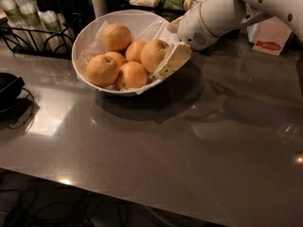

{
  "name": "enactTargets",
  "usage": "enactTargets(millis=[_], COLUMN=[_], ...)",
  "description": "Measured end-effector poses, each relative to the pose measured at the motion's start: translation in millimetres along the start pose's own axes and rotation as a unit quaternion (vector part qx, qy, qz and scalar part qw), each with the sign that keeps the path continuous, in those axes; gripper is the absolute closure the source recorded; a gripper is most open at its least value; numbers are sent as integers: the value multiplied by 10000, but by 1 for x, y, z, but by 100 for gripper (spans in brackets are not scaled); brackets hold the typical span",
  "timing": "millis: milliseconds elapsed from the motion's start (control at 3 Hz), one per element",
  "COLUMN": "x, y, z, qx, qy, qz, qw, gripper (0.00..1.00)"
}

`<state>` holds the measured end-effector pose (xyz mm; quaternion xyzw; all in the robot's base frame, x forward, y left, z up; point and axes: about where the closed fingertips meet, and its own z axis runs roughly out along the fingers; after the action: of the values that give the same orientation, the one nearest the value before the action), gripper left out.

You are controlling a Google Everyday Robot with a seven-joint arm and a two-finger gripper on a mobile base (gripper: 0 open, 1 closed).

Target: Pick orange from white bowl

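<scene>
Grey glossy flat table (pixel 156 155), carrying all items. White robot arm (pixel 222 13), entering from upper right. Large round white bowl (pixel 83 41) with crinkled paper lining, holding six oranges. Cream claw (pixel 171 59) at the bowl's right rim; open. Largest pale yellow-orange dimpled orange (pixel 152 55), in the bowl's right side, touching the claw.
</scene>
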<state>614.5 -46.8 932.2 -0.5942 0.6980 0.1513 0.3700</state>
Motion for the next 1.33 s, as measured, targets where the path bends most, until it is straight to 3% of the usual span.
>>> enactTargets(millis=[333,1000,1333], x=[-2,-17,-16], y=[0,1,0], z=[1,13,15], qx=[-8,-155,-159], qy=[-12,-24,-7], qz=[-13,-188,-190], qw=[10000,9997,9997], gripper=[6,20,19])
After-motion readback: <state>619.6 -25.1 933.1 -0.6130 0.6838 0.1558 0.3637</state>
